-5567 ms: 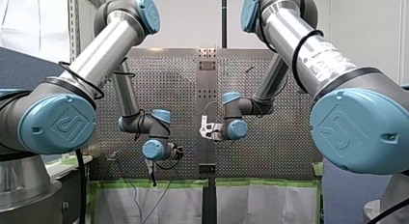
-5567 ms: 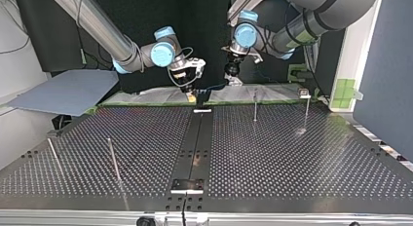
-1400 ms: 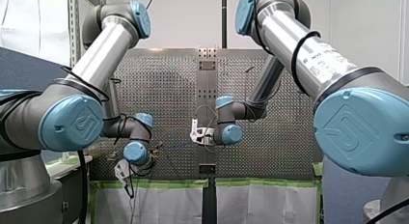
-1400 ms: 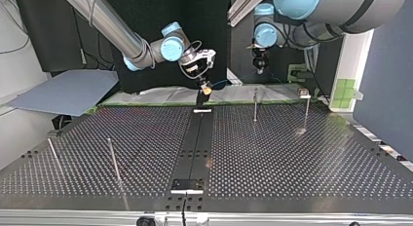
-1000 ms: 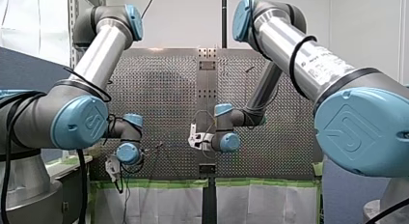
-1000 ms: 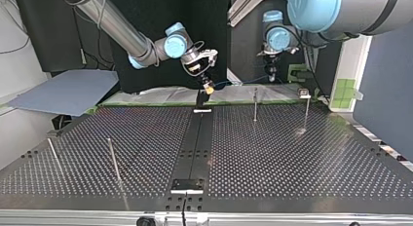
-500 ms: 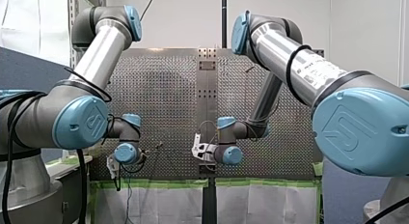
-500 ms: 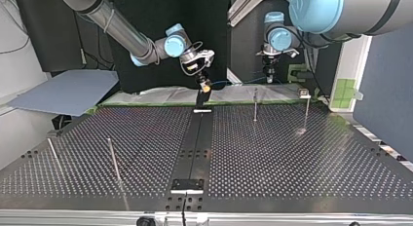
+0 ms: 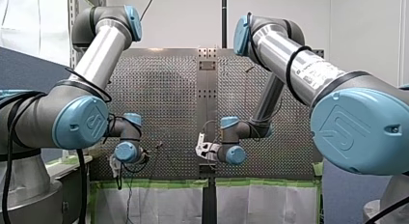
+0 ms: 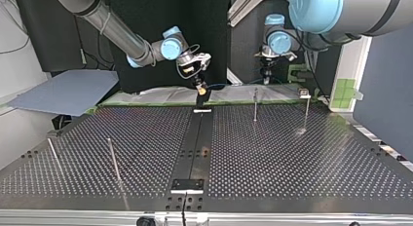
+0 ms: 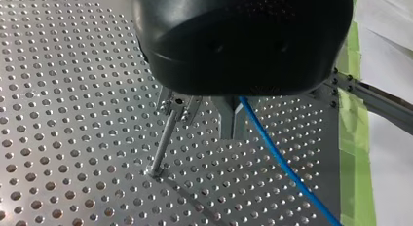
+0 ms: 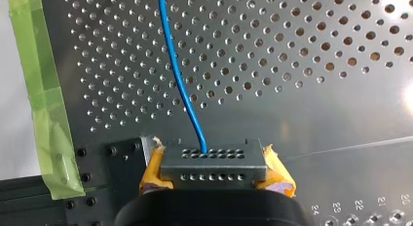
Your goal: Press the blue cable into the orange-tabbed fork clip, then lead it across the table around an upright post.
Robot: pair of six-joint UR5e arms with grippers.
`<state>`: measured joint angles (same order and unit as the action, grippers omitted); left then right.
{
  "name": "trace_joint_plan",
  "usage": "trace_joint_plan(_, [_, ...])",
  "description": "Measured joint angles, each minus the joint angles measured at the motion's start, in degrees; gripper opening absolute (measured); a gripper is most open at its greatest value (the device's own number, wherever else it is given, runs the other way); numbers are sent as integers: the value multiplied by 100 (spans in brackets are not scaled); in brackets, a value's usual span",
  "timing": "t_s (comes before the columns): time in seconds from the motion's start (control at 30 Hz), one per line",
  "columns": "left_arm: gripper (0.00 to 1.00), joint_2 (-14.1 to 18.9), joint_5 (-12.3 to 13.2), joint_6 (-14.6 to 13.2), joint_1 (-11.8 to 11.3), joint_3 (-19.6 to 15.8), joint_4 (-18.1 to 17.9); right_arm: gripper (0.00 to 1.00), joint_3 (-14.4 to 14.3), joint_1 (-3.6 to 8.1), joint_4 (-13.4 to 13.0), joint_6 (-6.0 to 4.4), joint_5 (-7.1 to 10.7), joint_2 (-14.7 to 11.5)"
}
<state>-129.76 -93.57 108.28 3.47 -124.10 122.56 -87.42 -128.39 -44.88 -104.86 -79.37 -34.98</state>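
Observation:
The blue cable (image 10: pixel 234 83) spans between both grippers along the far edge of the table in the top view. My right gripper (image 10: pixel 199 89), with yellow pads (image 12: pixel 277 173), is shut on the blue cable (image 12: pixel 178 75) and hangs just above a small dark clip (image 10: pixel 200 101) on a white base. Whether the cable sits in the clip is hidden. My left gripper (image 11: pixel 228 122) has metal fingers shut on the blue cable (image 11: pixel 282 162), which trails away from them over the table. A thin upright post (image 11: pixel 163 143) stands close beside that gripper. The front view shows my left gripper (image 9: pixel 116 170) and my right gripper (image 9: pixel 203 151) low near the table's near edge.
Two upright posts (image 10: pixel 254 104) (image 10: pixel 307 109) stand at the top view's right and two leaning ones (image 10: pixel 113 160) (image 10: pixel 53 155) at its left. A dark centre strip (image 10: pixel 195 143) runs across the perforated table. Green tape (image 12: pixel 46 114) lines the table's edge.
My right gripper has slid a little toward the top view's left and now sits over the clip. My left gripper has barely shifted; both stay shut on the cable.

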Motion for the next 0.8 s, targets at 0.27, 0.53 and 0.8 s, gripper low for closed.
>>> trace_joint_plan(0.27, [0, 1, 6, -1, -2, 277, 196, 0, 0, 55, 13, 9, -7, 16])
trace_joint_plan(0.53, [0, 1, -10, -1, -5, 606, 516, 0, 1, 104, 22, 9, -17, 27])
trace_joint_plan(0.8, [0, 1, -49, 1, -10, 929, 788, 0, 2, 180, 38, 27, -42, 51])
